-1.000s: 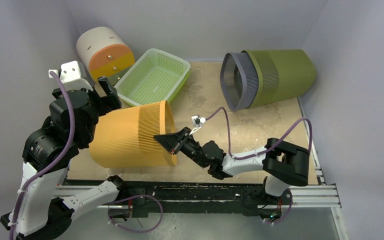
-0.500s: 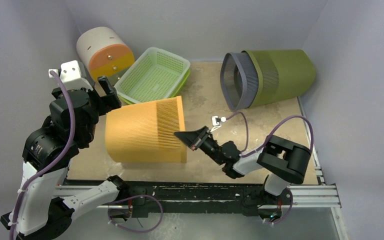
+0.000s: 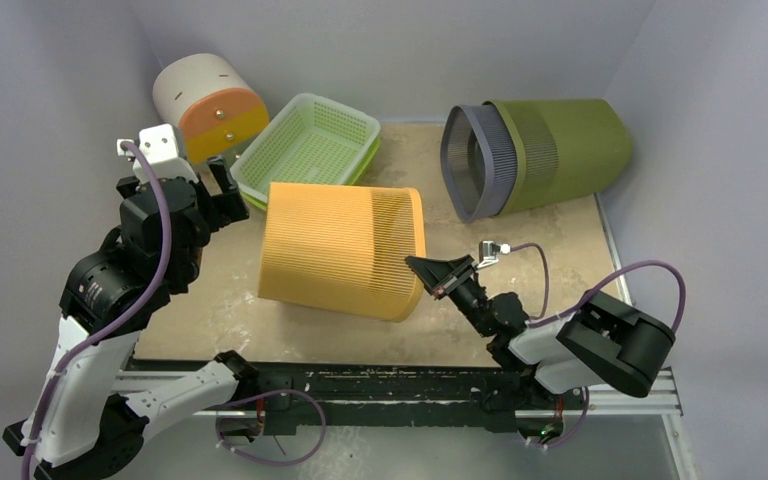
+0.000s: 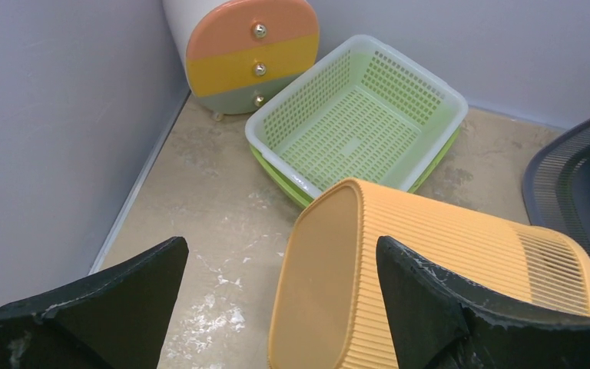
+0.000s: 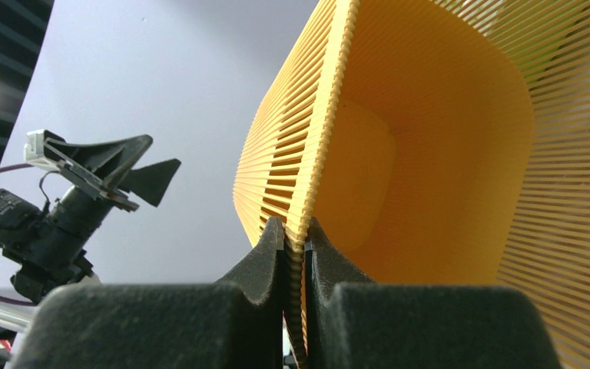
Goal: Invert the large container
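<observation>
The right claw [image 5: 296, 232] is clamped shut on the rim of the orange slatted bin [image 3: 340, 250], one finger inside the mouth and one outside, with the rim's ribbed edge pinched between them. The bin is on its side near the middle of the desk [image 3: 530, 255], with its open mouth facing the right arm and its closed base facing the left arm. The left claw [image 4: 279, 254] is spread wide above the base end, apart from the bin and holding nothing. Just behind the bin sits a light green mesh basket [image 3: 310, 150]. A small drawer unit [image 3: 210, 100] with orange and yellow fronts stands in the far left corner. An olive-green bin [image 3: 560, 145] with a grey slatted liner lies on its side at the far right.
</observation>
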Motion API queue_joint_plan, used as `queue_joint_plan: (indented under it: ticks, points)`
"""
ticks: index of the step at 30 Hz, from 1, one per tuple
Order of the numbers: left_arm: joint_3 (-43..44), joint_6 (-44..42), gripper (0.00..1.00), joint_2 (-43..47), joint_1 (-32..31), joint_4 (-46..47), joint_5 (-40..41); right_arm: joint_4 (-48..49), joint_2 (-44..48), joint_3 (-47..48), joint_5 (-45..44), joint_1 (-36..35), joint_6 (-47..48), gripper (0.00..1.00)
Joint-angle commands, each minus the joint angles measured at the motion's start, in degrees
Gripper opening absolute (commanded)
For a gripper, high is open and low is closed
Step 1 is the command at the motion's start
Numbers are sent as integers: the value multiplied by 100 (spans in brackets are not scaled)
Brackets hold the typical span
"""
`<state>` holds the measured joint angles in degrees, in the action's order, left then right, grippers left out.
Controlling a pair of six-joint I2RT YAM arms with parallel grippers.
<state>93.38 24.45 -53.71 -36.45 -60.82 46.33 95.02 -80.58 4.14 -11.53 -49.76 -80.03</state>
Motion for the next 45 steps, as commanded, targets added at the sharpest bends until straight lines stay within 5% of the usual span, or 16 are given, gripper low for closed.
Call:
queue_joint_plan:
  ticks: [1,7,14,19,25,36,45]
  points:
    - [-202,-19,89,80,-12,204,102,1127,-65,-757,-570,262,70,0]
    - [-331,-6,89,58,-11,232,111,-634,1020,-757,-1121,318,139,0]
    - [-506,-8,89,93,-7,359,74,-4646,3854,-319,-2027,383,558,1]
    - [-501,-19,89,64,-12,407,53,-5047,4667,-145,-1854,414,1292,0]
    - [-146,-41,89,-84,-11,228,69,-3083,3179,328,-808,414,1845,0]
    - [739,-193,89,-530,-12,-95,204,1442,-65,1798,718,19,1120,0]
    - [1027,-221,89,-728,-12,-190,267,2219,-1400,3470,1249,-418,276,0]
